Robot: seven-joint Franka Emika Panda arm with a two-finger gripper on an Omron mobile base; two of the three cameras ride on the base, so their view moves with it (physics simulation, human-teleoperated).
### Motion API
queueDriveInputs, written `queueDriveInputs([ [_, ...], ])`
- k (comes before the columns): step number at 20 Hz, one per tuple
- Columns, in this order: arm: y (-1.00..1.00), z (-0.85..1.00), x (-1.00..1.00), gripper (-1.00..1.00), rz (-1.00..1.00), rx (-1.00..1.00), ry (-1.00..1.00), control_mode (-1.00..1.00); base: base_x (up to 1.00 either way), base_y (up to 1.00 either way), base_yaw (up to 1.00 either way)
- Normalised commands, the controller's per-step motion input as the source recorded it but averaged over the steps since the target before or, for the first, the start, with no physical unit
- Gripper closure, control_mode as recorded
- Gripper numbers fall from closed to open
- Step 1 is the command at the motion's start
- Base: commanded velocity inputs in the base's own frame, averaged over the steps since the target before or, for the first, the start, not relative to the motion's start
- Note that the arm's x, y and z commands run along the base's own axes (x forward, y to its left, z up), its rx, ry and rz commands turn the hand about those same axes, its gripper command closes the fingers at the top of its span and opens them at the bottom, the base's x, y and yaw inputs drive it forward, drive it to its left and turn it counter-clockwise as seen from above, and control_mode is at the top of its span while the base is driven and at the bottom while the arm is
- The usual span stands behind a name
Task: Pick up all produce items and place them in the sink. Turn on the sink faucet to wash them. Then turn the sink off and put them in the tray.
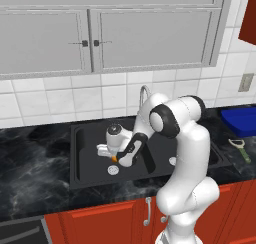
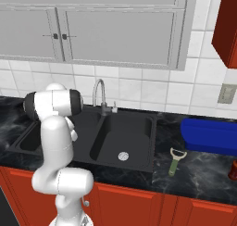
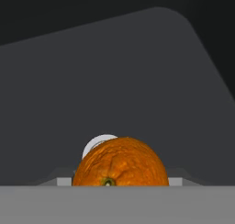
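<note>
The orange fruit (image 3: 120,165) sits between the jaws of my gripper (image 1: 116,159), low inside the left basin of the black sink (image 1: 82,173). In the left base view the fruit (image 1: 114,158) is a small orange spot under the white hand, close above the round silver drain (image 1: 114,170). The hand view has that drain (image 3: 97,143) peeking out behind the fruit. Whether the fruit touches the basin floor I cannot tell. The silver gooseneck faucet (image 2: 98,94) rises behind the divider with no water running. At the far right of the counter lies the blue tray (image 2: 210,136).
A green-handled peeler (image 2: 175,161) lies on the black marble counter between the sink and the tray. The right basin (image 2: 134,137) holds only its drain (image 2: 122,156). Grey wall cabinets (image 1: 100,35) hang above, and red cabinet fronts (image 1: 105,220) run below the counter.
</note>
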Motion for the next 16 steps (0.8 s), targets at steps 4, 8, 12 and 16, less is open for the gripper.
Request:
queueDriveInputs([
  [4,0.00,-0.20,0.00,1.00,0.00,0.00,0.00,-1.00,0.00,0.00,0.00],
  [8,0.00,-0.22,0.00,1.00,0.00,0.00,0.00,-1.00,0.00,0.00,0.00],
  [12,0.00,-0.19,0.00,1.00,0.00,0.00,0.00,-1.00,0.00,0.00,0.00],
  [16,0.00,-0.21,0.01,1.00,0.00,0.00,0.00,-1.00,0.00,0.00,0.00],
])
